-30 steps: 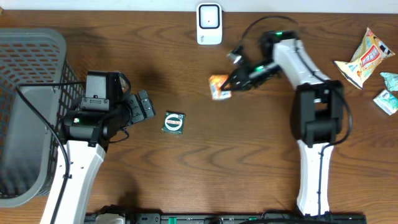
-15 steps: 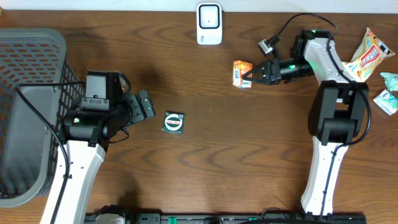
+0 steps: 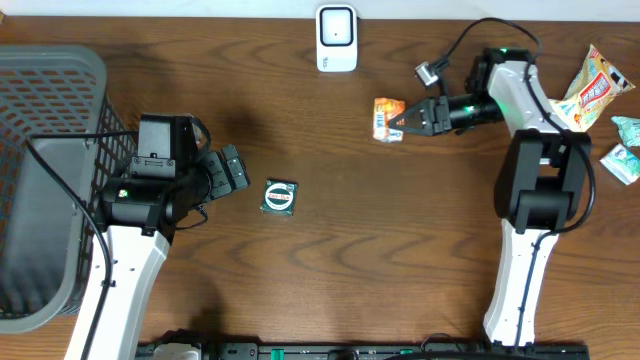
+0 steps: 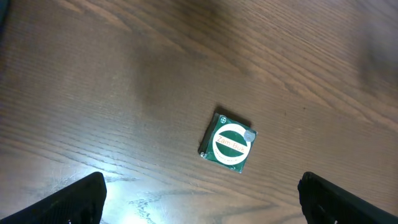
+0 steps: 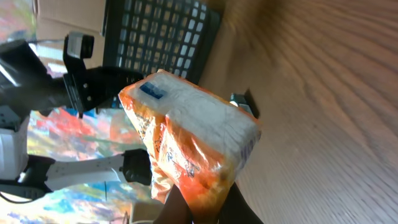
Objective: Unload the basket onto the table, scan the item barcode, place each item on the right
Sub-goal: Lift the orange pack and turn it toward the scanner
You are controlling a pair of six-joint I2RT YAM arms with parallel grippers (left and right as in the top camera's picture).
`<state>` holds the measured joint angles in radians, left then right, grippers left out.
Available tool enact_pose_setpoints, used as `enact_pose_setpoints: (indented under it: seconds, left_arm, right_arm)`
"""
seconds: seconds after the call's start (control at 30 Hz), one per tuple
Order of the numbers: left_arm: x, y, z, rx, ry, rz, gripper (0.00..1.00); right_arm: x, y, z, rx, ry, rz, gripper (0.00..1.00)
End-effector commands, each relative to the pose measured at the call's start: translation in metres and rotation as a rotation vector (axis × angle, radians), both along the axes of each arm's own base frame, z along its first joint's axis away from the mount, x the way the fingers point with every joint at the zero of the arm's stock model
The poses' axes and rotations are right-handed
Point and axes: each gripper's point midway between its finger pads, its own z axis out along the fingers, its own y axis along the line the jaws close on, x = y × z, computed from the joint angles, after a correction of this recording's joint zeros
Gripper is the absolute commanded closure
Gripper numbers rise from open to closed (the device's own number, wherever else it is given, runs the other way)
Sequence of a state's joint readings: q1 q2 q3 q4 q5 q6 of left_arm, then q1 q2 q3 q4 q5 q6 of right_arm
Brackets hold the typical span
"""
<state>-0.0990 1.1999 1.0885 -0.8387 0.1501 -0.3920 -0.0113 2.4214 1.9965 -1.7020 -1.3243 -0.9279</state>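
The right pincer point(image 3: 403, 120) is clamped on the orange packet point(image 3: 388, 118), gripping it by one end so that the rest sticks out past the fingertips towards the left side of the counter point(image 3: 400, 250). In the right wrist view the dark fingers point(image 5: 193, 208) pinch the packet's lower edge. The packet point(image 5: 193, 143) stands tilted above them, with a white face and a small blue mark near its top corner.

The white scanner point(image 3: 337, 38) sits at the far edge of the counter. The packet is near it but apart, off to its right and a little closer to the robot.

The left pincer point(image 3: 232, 170) has its jaws wide apart and holds nothing. It hangs just left of a green square packet point(image 3: 279, 197) lying flat on the wood. From the left wrist, that green packet point(image 4: 228, 142) lies between and ahead of the two spread fingertips point(image 4: 81, 196), touching neither.

A grey basket point(image 3: 50, 90) stands at the left end of the counter, and a few snack bags point(image 3: 590, 90) lie at the right end.
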Motion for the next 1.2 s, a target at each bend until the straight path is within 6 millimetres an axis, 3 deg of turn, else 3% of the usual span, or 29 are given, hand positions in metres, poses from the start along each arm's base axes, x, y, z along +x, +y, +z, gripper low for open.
enact_pose_setpoints:
  seconds: [0.0, 1.17]
  left_arm:
    - [0.0018, 0.0039, 0.0023, 0.012, -0.006, 0.01, 0.02]
    - [0.0018, 0.0038, 0.0023, 0.012, -0.006, 0.01, 0.03]
  right_arm:
    - [0.0, 0.0104, 0.004, 0.017, -0.047, 0.022, 0.99]
    - [-0.0032, 0.0126, 0.0001, -0.005, -0.05, 0.044, 0.99]
